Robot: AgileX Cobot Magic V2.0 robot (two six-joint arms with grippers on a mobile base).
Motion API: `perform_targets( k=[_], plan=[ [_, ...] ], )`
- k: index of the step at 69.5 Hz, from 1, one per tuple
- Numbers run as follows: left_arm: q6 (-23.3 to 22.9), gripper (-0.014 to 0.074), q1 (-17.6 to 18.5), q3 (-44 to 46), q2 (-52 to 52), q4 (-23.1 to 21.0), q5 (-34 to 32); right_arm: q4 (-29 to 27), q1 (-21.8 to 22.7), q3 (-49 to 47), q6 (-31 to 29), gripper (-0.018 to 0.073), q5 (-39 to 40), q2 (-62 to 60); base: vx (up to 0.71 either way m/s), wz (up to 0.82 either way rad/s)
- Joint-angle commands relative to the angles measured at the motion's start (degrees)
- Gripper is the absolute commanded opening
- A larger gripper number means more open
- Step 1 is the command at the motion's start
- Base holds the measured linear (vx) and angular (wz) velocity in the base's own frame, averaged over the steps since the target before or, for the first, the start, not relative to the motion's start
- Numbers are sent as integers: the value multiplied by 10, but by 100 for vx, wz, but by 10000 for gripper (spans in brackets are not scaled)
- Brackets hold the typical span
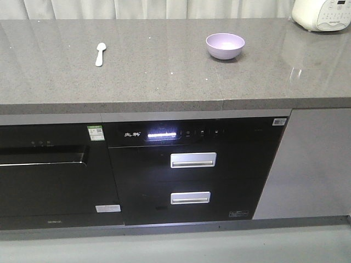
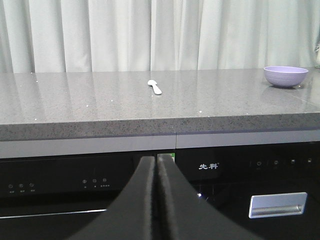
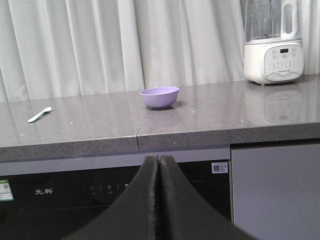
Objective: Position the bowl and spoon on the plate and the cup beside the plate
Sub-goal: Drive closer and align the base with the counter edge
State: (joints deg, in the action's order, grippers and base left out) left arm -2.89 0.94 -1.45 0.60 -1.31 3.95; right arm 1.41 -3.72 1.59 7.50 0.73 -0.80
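A lavender bowl (image 1: 225,45) sits upright on the grey countertop (image 1: 164,76), right of centre. The pale spoon (image 1: 100,53) lies on the same counter to the left, well apart from the bowl. The left wrist view shows the spoon (image 2: 155,86) straight ahead and the bowl (image 2: 285,76) at far right. In the right wrist view the bowl (image 3: 159,97) is ahead and the spoon (image 3: 39,114) at far left. Both grippers are held roughly level, above the height of the counter top: left gripper (image 2: 156,159) shut and empty, right gripper (image 3: 159,159) shut and empty. The plate and the cup are out of view.
A white kitchen appliance (image 1: 322,13) stands at the counter's back right corner, also the appliance (image 3: 272,47) in the right wrist view. Black built-in units with silver handles (image 1: 192,159) fill the front below the counter. Pale curtains (image 2: 150,35) hang behind.
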Motion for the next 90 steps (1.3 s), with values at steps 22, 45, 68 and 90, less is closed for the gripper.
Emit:
perform_targets(
  k=[22, 45, 68, 90],
  plan=[
    [-3, -6, -1, 4, 8, -5, -40, 3, 1, 2, -1, -6, 43, -4, 20, 0],
    [-3, -6, -1, 4, 8, -5, -40, 3, 1, 2, -1, -6, 43, -4, 20, -1],
    [-3, -6, -1, 4, 8, -5, -40, 3, 1, 2, -1, -6, 43, -4, 19, -1],
    [-3, -6, -1, 4, 8, -5, -40, 3, 1, 2, -1, -6, 43, -4, 17, -1]
  ],
)
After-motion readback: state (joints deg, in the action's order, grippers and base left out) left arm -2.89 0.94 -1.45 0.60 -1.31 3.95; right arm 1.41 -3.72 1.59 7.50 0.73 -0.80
